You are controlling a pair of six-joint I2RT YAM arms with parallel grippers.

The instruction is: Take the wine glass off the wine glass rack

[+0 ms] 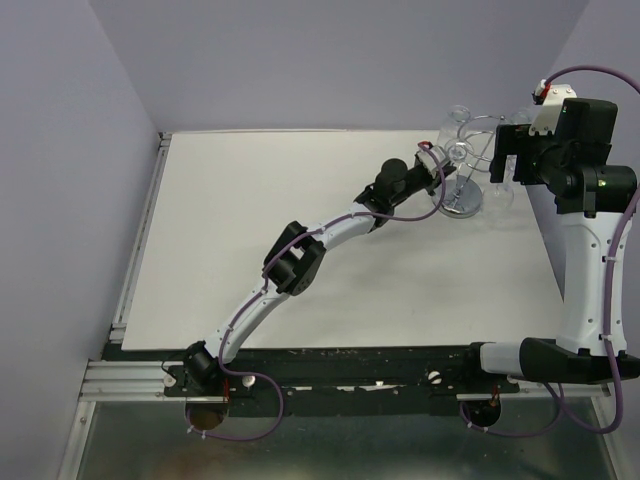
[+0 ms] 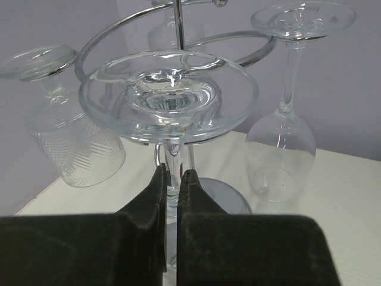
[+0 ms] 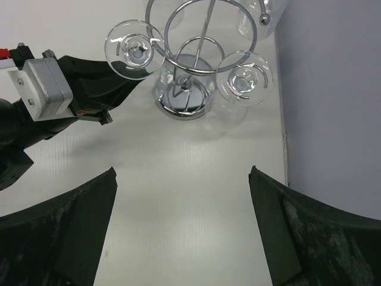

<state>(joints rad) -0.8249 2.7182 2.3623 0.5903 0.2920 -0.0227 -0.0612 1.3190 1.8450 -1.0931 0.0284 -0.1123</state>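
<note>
The wine glass rack [image 3: 185, 101] is a chrome wire stand with a disc base [image 1: 462, 201], at the table's far right. Several glasses hang on it upside down. My left gripper [image 2: 173, 179] is shut on the stem of the near-left wine glass [image 2: 169, 95], just under its round foot, which lies against a wire ring [image 2: 119, 42]. This glass also shows in the right wrist view [image 3: 136, 50] and the top view [image 1: 434, 160]. My right gripper [image 3: 181, 176] is open and empty, held high above the table on the near side of the rack.
A ribbed glass [image 2: 71, 143] hangs left of the held one and a plain wine glass [image 2: 281, 149] hangs to the right. The right wall [image 3: 333, 89] stands close beside the rack. The left arm [image 1: 300, 255] stretches diagonally across the table.
</note>
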